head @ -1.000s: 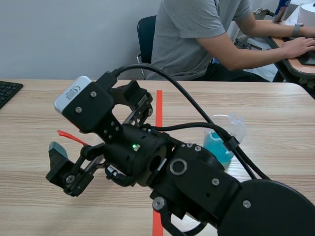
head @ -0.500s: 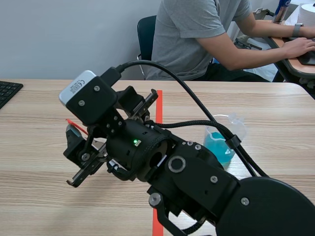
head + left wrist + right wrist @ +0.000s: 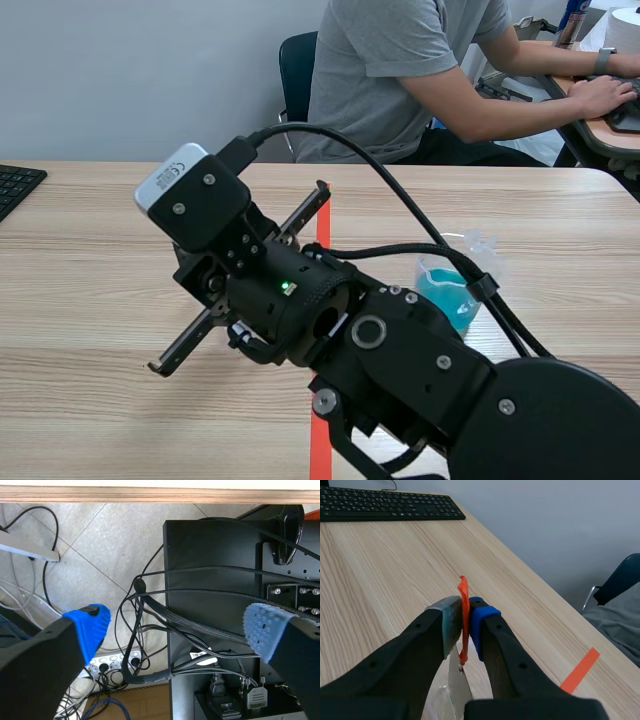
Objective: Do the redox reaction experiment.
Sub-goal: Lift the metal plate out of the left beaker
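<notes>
Left gripper [image 3: 180, 625] gapes wide, holding nothing, above floor cables [image 3: 135, 630]. Right gripper [image 3: 466, 620], left of centre in the scene view, pinches an orange strip [image 3: 464, 587] between its pads. Beaker [image 3: 465, 250] of blue liquid [image 3: 440, 292] stands right of centre, apart from that gripper.

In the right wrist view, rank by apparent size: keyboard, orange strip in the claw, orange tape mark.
Largest: keyboard.
Then the orange strip and the tape mark look about alike; the strip sits pinched in the right claw, far nearer the camera, so I won't rank those two.
</notes>
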`<action>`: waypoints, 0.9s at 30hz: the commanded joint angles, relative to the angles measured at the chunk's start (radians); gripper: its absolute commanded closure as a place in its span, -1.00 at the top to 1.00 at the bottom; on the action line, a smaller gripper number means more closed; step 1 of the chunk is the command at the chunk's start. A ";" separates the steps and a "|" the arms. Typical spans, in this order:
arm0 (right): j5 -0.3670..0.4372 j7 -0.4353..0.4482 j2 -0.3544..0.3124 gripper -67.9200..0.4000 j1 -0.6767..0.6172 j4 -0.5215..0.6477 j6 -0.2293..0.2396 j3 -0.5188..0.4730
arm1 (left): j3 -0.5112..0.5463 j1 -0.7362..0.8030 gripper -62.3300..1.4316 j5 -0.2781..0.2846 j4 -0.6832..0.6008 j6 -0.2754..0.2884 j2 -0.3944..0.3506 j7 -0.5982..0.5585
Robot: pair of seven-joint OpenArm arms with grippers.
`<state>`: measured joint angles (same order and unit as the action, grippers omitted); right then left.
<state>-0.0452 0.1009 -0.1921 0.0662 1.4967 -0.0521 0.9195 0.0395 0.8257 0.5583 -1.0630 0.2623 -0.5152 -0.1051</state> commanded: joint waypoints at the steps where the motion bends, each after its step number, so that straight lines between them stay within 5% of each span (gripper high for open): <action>1: 0.003 0.009 -0.002 -0.95 0.014 0.016 -0.007 -0.021 | 0.000 0.008 0.60 -0.001 -0.020 0.002 0.005 -0.007; 4: 0.003 -0.006 -0.002 -0.95 0.014 0.031 0.002 -0.043 | 0.000 0.008 0.31 -0.001 -0.020 0.002 0.005 -0.007; 12: 0.003 -0.099 -0.002 -0.95 0.014 0.126 0.137 -0.108 | 0.000 0.008 -0.46 -0.001 -0.020 0.002 0.005 -0.008; 19: 0.004 -0.176 -0.002 -0.95 0.014 0.221 0.227 -0.148 | 0.000 0.008 -0.85 -0.001 -0.020 0.002 0.005 -0.007; 27: 0.011 -0.273 -0.002 -0.95 0.014 0.349 0.278 -0.182 | 0.000 0.008 -0.86 -0.001 -0.020 0.002 0.005 -0.007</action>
<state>-0.0441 -0.1799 -0.1940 0.0662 1.8198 0.2249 0.7513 0.0395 0.8257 0.5579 -1.0630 0.2623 -0.5152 -0.1051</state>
